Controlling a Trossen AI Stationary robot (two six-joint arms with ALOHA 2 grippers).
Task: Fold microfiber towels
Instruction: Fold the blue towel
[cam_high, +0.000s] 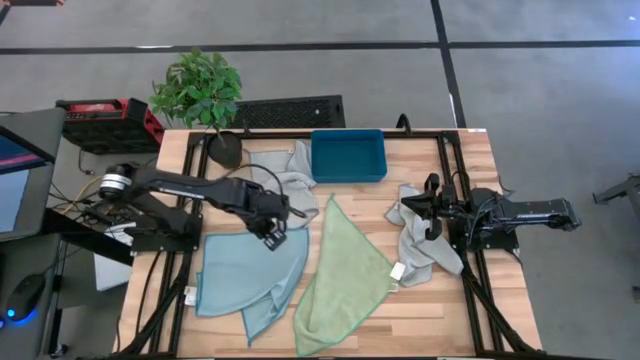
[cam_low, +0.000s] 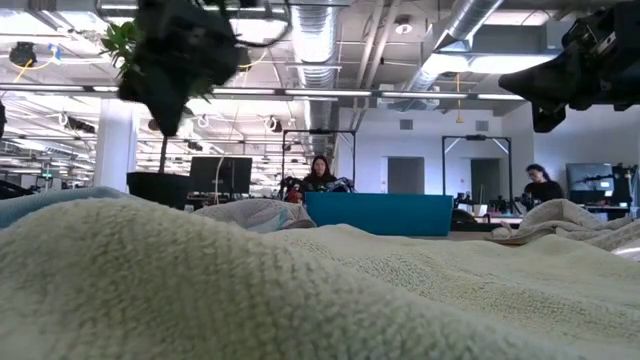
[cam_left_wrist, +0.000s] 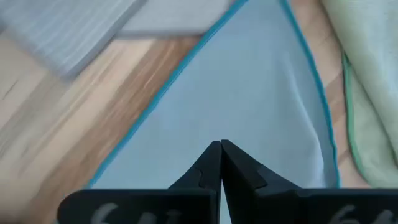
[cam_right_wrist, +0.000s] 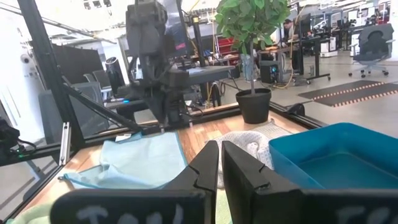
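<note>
The left gripper (cam_high: 272, 232) hovers, fingers pressed together and holding nothing, over the top edge of the blue towel (cam_high: 240, 275), which lies partly folded on the table's (cam_high: 440, 320) left front. The green towel (cam_high: 340, 280) lies beside it at centre. One grey towel (cam_high: 290, 175) sits bunched by the teal bin (cam_high: 348, 156); the other (cam_high: 425, 250) lies under the right gripper (cam_high: 428, 207), slightly open and also empty.

Bright, even overhead light — shadows stay soft. The left wrist view shows motion blur. Ceiling strip lights (cam_low: 300, 95) glare a little.
</note>
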